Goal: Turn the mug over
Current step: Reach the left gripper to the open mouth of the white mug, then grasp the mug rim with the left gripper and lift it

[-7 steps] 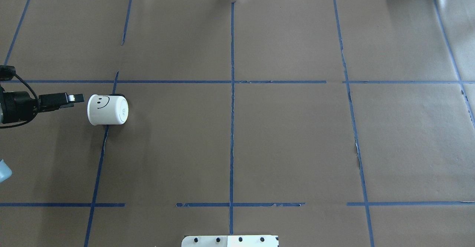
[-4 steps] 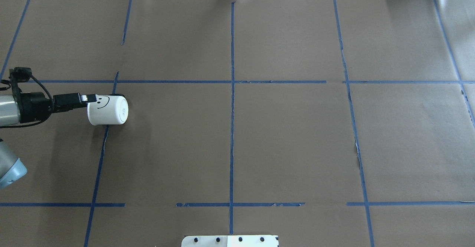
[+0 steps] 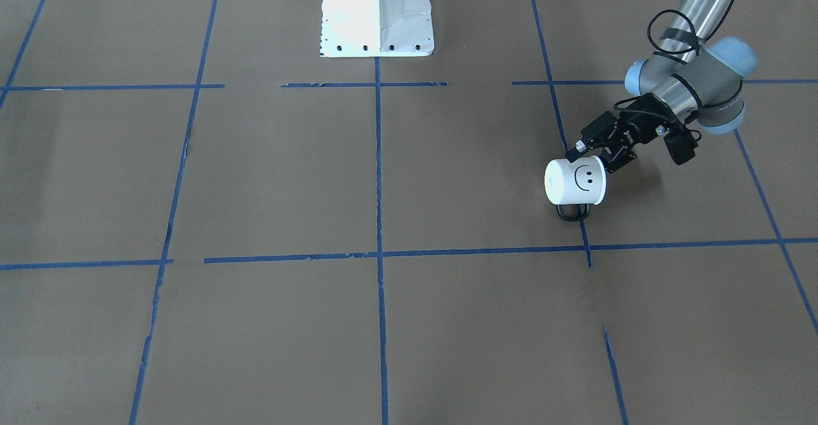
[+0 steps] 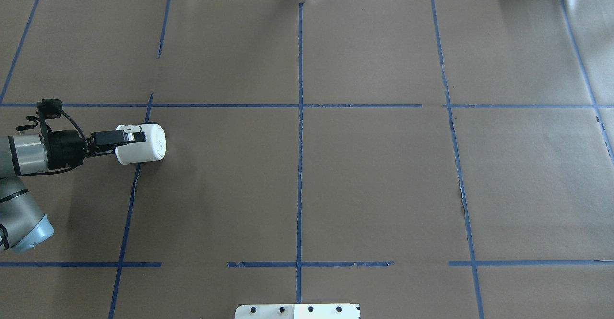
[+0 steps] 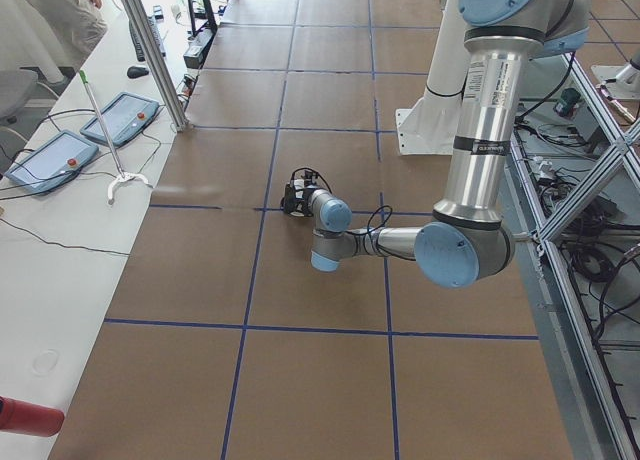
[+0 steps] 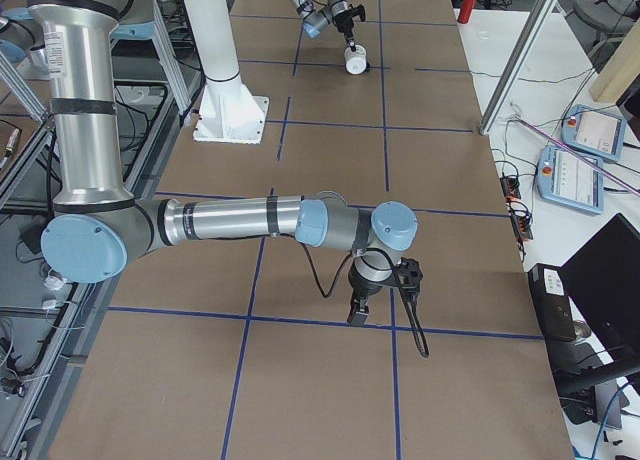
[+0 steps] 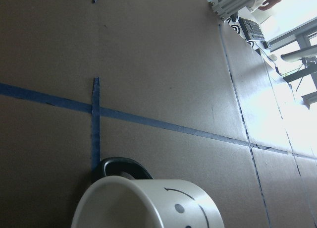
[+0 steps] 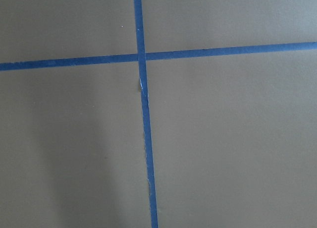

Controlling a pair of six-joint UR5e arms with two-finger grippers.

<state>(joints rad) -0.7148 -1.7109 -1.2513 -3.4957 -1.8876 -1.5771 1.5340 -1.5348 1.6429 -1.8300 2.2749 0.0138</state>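
Note:
The white mug (image 4: 149,149) with a black smiley face lies on its side at the table's left, base pointing right and mouth facing my left gripper. Its dark handle (image 3: 573,214) rests on the table on the far side. My left gripper (image 4: 133,137) is open at the mug's mouth end, with one finger lying over the upper wall. It also shows in the front-facing view (image 3: 594,155), with jaws apart by the rim. The left wrist view shows the mug (image 7: 148,205) close below. My right gripper (image 6: 357,315) hovers low over the table far away; I cannot tell its state.
The table is covered in brown paper with a grid of blue tape lines (image 4: 300,117). The robot's white base plate (image 4: 297,311) sits at the near middle edge. Operator pendants (image 6: 590,160) lie on a side table beyond the far edge.
My left gripper has moved right from beside the mug to over its mouth end, covering the smiley face. The mug has barely shifted.

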